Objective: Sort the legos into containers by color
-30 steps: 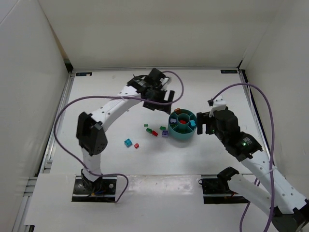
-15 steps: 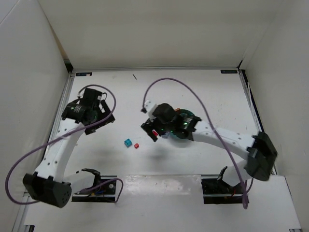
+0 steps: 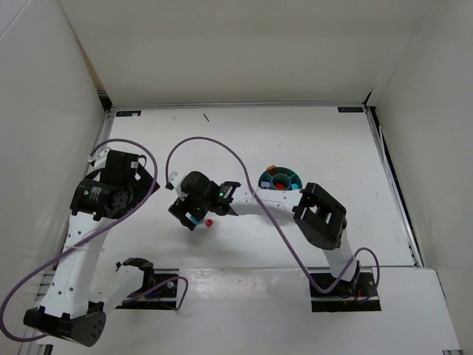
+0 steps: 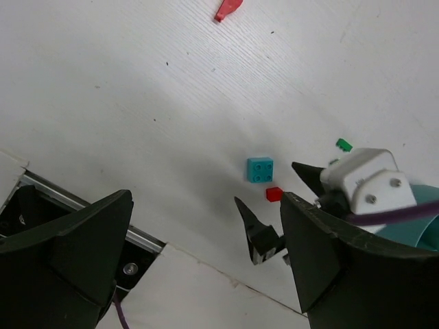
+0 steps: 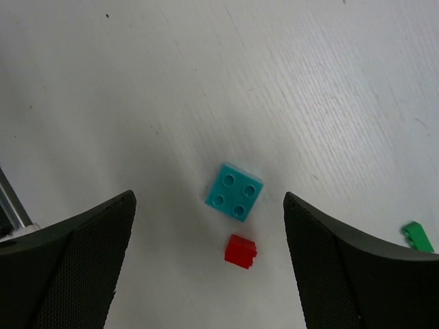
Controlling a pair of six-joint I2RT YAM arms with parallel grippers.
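Observation:
A blue lego (image 5: 234, 191) and a small red lego (image 5: 241, 249) lie side by side on the white table. My right gripper (image 5: 209, 202) hangs open directly above them, one finger on each side and nothing held. A green lego (image 5: 417, 236) lies further off. From above, the right gripper (image 3: 194, 209) partly covers the blue lego, and the red lego (image 3: 209, 222) shows beside it. The teal bowl (image 3: 275, 173), whose wedges are the containers, is half hidden behind the right arm. My left gripper (image 3: 118, 194) is open and empty at the far left.
The right forearm (image 3: 259, 203) lies across the table between the bowl and the bricks. In the left wrist view a red piece (image 4: 228, 9) lies far off, and a metal rail (image 4: 75, 205) runs along the table's near edge. White walls enclose the table.
The right arm swung from the bowl's right side across to the blue and red legos. The left arm drew back from the bowl to the far left. Both grippers stayed open.

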